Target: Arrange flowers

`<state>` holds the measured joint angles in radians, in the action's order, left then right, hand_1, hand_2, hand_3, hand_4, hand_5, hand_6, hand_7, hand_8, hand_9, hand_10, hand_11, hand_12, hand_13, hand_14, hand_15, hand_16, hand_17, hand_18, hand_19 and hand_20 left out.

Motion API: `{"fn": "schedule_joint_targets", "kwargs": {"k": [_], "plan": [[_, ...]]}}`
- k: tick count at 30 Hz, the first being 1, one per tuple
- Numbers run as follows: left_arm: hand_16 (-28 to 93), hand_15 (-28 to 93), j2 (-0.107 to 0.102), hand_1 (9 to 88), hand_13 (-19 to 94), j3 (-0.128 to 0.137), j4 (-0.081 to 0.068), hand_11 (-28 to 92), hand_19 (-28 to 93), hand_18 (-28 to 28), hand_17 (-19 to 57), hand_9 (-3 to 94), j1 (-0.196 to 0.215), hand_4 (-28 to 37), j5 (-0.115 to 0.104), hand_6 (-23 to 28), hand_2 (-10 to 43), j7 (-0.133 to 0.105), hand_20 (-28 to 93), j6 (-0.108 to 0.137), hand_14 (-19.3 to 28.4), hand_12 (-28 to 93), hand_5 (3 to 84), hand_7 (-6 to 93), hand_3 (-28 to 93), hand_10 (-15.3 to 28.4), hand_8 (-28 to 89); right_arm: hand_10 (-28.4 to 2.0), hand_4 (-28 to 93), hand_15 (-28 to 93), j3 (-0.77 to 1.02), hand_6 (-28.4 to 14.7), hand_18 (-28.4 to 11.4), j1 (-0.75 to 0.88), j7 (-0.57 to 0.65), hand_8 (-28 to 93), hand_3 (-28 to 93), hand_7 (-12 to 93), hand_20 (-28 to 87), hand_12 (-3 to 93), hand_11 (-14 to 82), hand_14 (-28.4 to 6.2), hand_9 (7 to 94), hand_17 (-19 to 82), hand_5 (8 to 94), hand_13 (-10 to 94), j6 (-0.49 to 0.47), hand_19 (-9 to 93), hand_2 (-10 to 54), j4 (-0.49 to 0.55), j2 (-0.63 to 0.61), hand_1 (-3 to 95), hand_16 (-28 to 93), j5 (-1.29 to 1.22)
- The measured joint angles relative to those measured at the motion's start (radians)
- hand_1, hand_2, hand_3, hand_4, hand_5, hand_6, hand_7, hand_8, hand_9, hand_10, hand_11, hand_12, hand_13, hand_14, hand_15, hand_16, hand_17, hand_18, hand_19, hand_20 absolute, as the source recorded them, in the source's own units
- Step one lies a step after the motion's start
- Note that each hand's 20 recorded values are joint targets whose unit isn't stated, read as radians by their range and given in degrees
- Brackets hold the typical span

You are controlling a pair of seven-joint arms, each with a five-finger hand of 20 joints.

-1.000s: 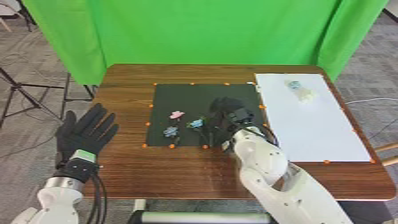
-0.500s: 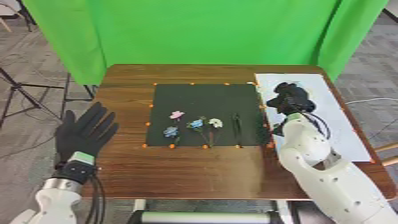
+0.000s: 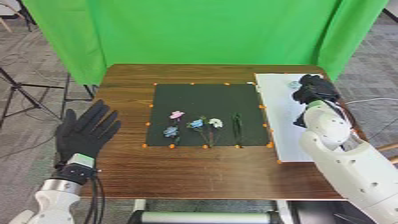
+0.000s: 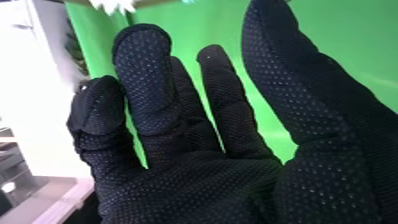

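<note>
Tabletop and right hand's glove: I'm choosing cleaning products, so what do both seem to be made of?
The tabletop looks like smooth wood, given its streaky brown grain, though a wood-look laminate is possible. The glove on the right hand looks like matt black fabric, its surface covered in small pale dots, perhaps rubbery grip dots or just the weave.

Black mat (image 3: 195, 95) on brown table (image 3: 209, 172) — pink flower (image 3: 177, 115), blue flower (image 3: 171, 131) just nearer, then light-blue flower (image 3: 196, 123), white flower (image 3: 216, 122) beside it, green sprig (image 3: 237, 125) rightmost. White sheet (image 3: 291, 147) right of mat, pale-blue bloom (image 3: 294, 85) at far end. Right hand (image 3: 317, 91) over sheet's right side, near bloom. Left hand (image 3: 84, 132) at table's left edge — fingers straight, spread. Green curtain (image 3: 209, 35) behind.
</note>
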<state>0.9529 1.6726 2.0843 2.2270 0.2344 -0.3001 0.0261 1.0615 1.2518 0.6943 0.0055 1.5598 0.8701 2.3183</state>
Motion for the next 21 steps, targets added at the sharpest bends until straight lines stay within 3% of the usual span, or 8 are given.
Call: {"fn": "schedule_joint_targets", "kwargs": {"k": [4, 10, 15, 19, 21], "plan": [[-8, 30, 0.0, 26.1, 23, -0.001, 0.0, 16, 31, 12.8, -6.4, 33.7, -0.001, -28.3, 0.004, 5.8, 15.9, 0.0, 8, -0.001, 13.0, 9, 39.5, 17.2, 65, 11.0, -10, -13.4, -28, 65, -0.022, -5.4, -23.4, -0.05, -0.001, -13, 80, 13, 37, 8.5, 11.0, -11.6, 39.9, 36, 44.2, 64, -0.069, 87, -9.5, -0.06, 0.0, 44.5, 25, -0.022], [-8, 30, -0.001, 26.2, 23, -0.001, 0.001, 16, 31, 12.8, -6.4, 33.7, -0.001, -28.3, 0.005, 5.8, 15.8, -0.004, 8, 0.0, 13.0, 9, 39.5, 17.1, 65, 11.1, -10, -13.2, -28, 65, -0.022, -5.1, -23.5, -0.061, 0.0, -13, 80, 14, 37, 7.7, 11.6, -11.5, 39.6, 36, 44.4, 64, -0.072, 87, -9.5, -0.073, -0.006, 45.7, 25, -0.038], [-8, 31, -0.002, 26.2, 24, -0.004, 0.004, 16, 31, 12.8, -6.4, 34.2, -0.001, -28.3, 0.001, 6.0, 16.0, -0.011, 9, 0.006, 13.2, 9, 40.1, 17.5, 65, 11.2, -10, -9.4, -28, 58, -0.029, -3.6, -22.7, -0.073, -0.009, -14, 75, 15, 36, 7.1, 13.1, -8.4, 41.2, 35, 44.1, 65, -0.125, 85, -9.5, -0.097, -0.008, 52.2, 33, -0.063], [-8, 32, -0.005, 26.0, 24, -0.017, 0.019, 17, 31, 12.9, -6.5, 34.5, -0.001, -28.3, -0.01, 6.1, 16.2, -0.018, 9, 0.054, 13.3, 9, 40.3, 17.8, 66, 11.2, -10, -9.0, -28, 54, -0.08, -3.2, -22.3, -0.115, -0.043, -14, 73, 16, 36, 7.2, 13.2, -6.3, 41.8, 35, 43.6, 65, -0.246, 85, -9.4, -0.148, -0.018, 56.5, 37, -0.095], [-8, 32, -0.005, 26.1, 24, -0.022, 0.023, 17, 31, 12.9, -6.6, 34.6, -0.002, -28.3, -0.014, 6.1, 16.3, -0.019, 9, 0.072, 13.3, 9, 40.4, 17.9, 65, 11.3, -10, -8.9, -28, 53, -0.086, -2.1, -21.9, -0.132, -0.044, -14, 74, 17, 37, 8.5, 13.2, -6.0, 48.1, 36, 47.4, 66, -0.267, 85, -7.8, -0.152, -0.019, 56.0, 37, -0.095]]}}
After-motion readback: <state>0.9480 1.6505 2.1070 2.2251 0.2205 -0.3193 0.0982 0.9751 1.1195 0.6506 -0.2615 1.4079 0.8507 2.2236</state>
